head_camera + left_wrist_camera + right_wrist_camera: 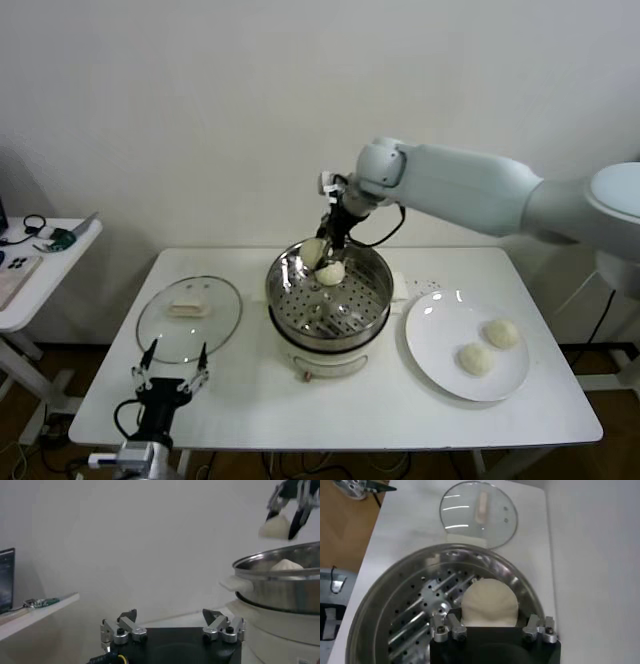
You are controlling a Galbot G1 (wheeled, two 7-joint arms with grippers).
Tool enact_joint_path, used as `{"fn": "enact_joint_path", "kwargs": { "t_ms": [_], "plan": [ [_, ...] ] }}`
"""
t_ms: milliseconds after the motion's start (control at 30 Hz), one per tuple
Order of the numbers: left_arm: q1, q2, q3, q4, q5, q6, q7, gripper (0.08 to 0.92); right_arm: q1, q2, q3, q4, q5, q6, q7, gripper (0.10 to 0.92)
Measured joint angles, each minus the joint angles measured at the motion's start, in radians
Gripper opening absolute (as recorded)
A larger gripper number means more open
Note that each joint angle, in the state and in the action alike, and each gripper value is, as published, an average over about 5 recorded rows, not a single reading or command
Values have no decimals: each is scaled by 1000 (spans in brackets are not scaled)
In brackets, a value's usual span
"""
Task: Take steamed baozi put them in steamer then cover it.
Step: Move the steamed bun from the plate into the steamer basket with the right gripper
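One steamed baozi (313, 252) hangs clamped in the right gripper's (320, 250) jaws over the far rim of the steamer (329, 300), just above a second baozi (331, 272) on its perforated tray. Two more baozi (489, 346) lie on the white plate (432, 345) beside it. On the white worktop (400, 420) before a plain wall, the left gripper (170, 365) waits near the glass lid (190, 317), jaws apart.

Glass lid (189, 318): flat on table (300, 410), 9 o'clock.
White plate (440, 345): 3 o'clock.
Side table (40, 275): far 9 o'clock, cluttered.
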Motion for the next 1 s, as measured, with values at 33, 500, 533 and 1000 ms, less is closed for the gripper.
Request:
{"fn": "enact_joint_path", "kwargs": {
  "t_ms": [33, 500, 533, 1000],
  "plan": [
    [0, 0, -1, -1, 0, 0, 0, 823, -8, 9, -2, -4, -2, 0, 1, 713],
    [-8, 6, -2, -6, -2, 8, 0, 823, -81, 62, -27, -32, -37, 1, 6, 719],
    [-9, 6, -1, -6, -2, 8, 0, 823, -84, 63, -28, -33, -40, 1, 6, 719],
    [-13, 6, 0, -6, -1, 11, 0, 823, -85, 68, -27, -39, -79, 5, -10, 820]
  ]
}}
